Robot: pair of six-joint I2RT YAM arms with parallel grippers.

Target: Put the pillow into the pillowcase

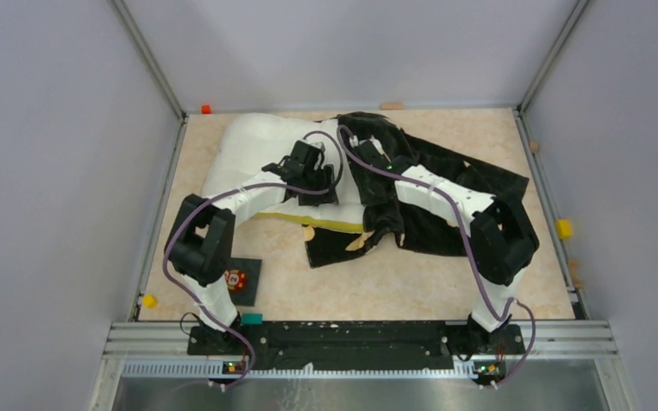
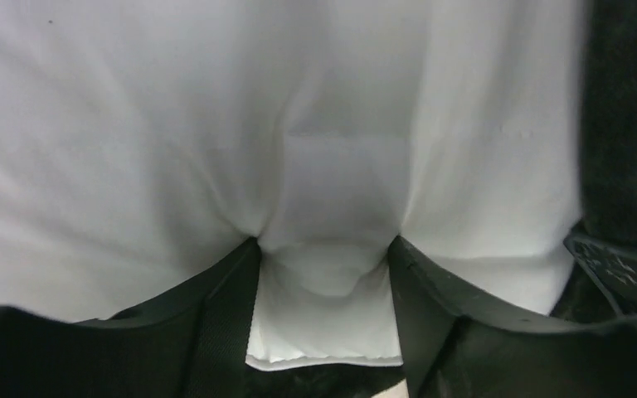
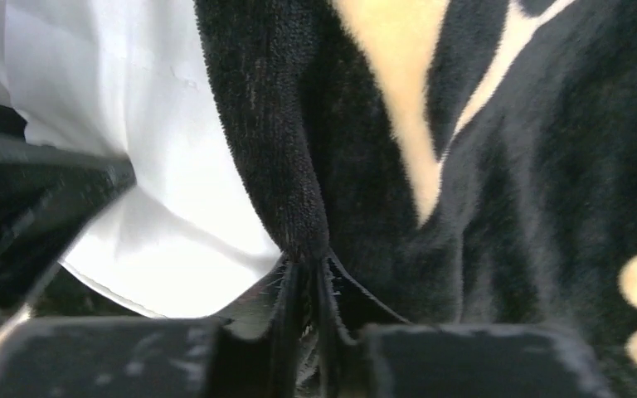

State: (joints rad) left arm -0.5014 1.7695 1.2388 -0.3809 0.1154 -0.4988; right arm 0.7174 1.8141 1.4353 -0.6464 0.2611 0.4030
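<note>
The white pillow (image 1: 244,145) lies at the back left of the table, its yellow band (image 1: 334,224) along the near edge. Its right end is inside the black flower-printed pillowcase (image 1: 471,175), which spreads to the right. My left gripper (image 1: 313,175) presses down on the pillow near the case's mouth. In the left wrist view the left gripper (image 2: 323,245) has a bulge of the pillow (image 2: 174,124) pinched between its spread fingers. My right gripper (image 3: 307,261) is shut on the folded black rim of the pillowcase (image 3: 506,207), beside the pillow (image 3: 158,166).
A small dark card (image 1: 240,278) lies near the left arm's base. A yellow block (image 1: 563,229) sits on the right rail, a yellow piece (image 1: 149,300) at the front left, and a red block (image 1: 206,109) at the back left corner. Grey walls close in three sides.
</note>
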